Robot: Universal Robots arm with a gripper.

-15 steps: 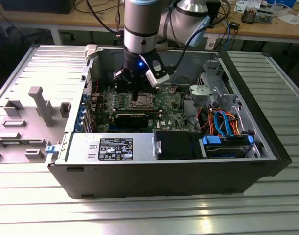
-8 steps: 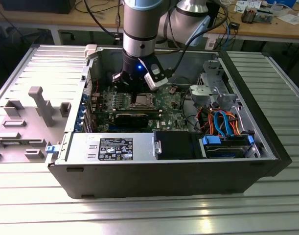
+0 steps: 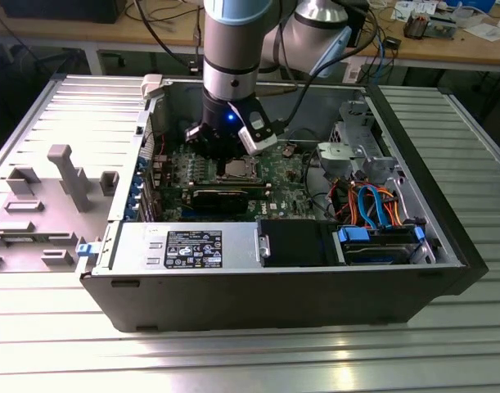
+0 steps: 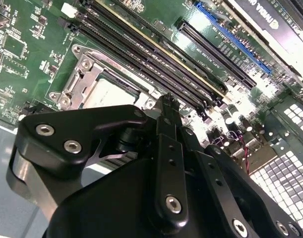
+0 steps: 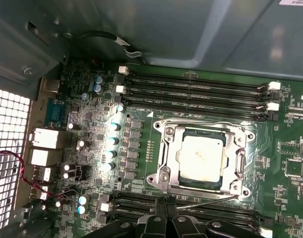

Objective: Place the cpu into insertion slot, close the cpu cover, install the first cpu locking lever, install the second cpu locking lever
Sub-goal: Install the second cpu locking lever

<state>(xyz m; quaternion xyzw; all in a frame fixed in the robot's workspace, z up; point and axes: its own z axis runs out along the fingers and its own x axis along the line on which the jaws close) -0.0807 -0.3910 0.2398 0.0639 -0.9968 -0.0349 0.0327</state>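
The cpu (image 5: 201, 157), a pale silver square, lies in the insertion slot (image 5: 165, 153) on the green board. The silver cpu cover (image 5: 244, 159) lies flat around it, framing the chip in its window. A thin wire locking lever (image 5: 211, 202) runs along the slot's edge nearest my gripper (image 5: 166, 215), slightly lifted at one end. My fingertips are together right at that lever's end; whether they touch it is unclear. In the second wrist view the gripper (image 4: 166, 103) points at the slot's edge beside the cpu (image 4: 109, 93). In the exterior view the arm stands over the cpu (image 3: 237, 170).
Rows of black memory slots (image 5: 196, 91) flank the socket on both sides. Capacitors (image 5: 113, 139) and rear ports (image 5: 42, 139) stand beside it. The case wall (image 3: 274, 270), a drive cage (image 3: 356, 151) and bundled cables (image 3: 372, 205) close in around the board.
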